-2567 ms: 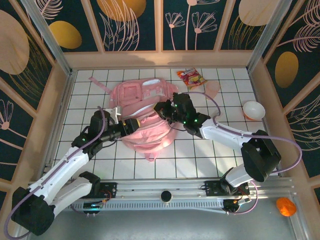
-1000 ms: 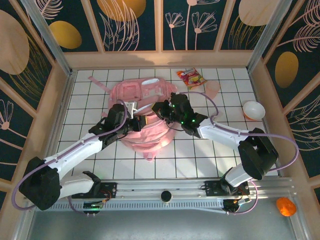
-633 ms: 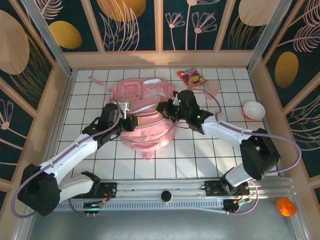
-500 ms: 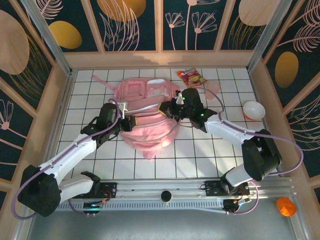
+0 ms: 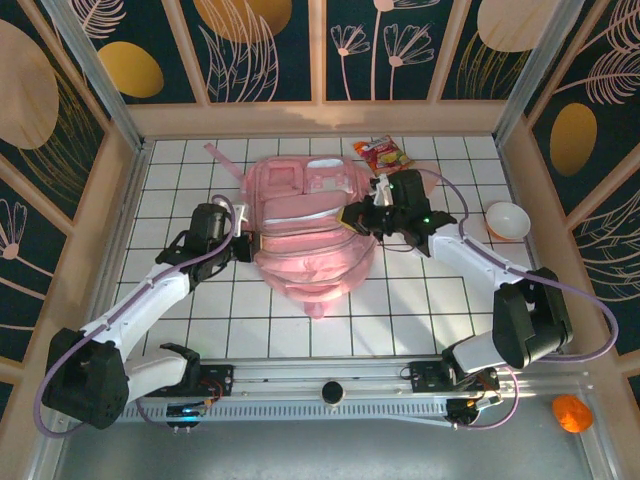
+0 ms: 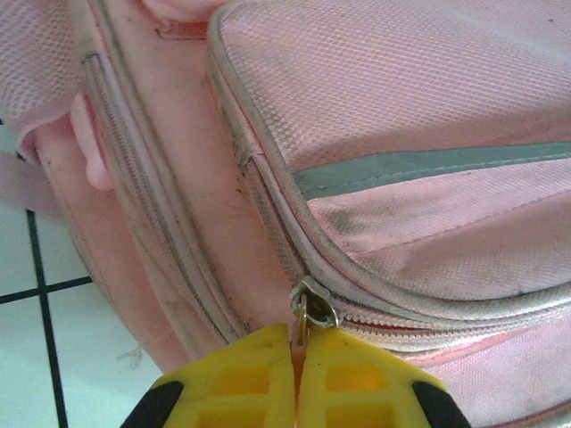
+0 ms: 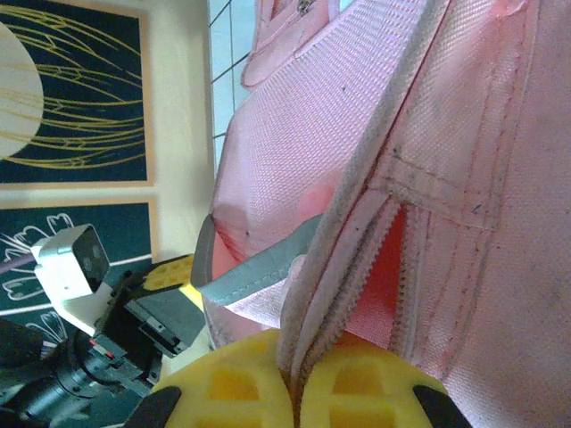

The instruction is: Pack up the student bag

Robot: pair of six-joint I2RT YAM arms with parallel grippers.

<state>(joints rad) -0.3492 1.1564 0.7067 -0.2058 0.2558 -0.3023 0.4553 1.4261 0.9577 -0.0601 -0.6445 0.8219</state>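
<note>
The student bag, a big soft pink backpack, lies flat across the middle of the white tiled table. At its left side, my left gripper is shut on a metal zipper pull, with the yellow fingers pressed together just below the slider. My right gripper is at the bag's right side, shut on the pink edge of an unzipped opening. Red lining shows inside that gap. A grey stripe crosses the front pocket.
A red and yellow snack packet lies at the back, close to the bag's upper right corner. A pale round disc and a white bowl sit to the right. An orange object is outside the frame, front right. Wooden walls enclose the table.
Both grippers have moved apart, the left one leftward and the right one rightward. The bag has been drawn to the right and stretched out flatter between them.
</note>
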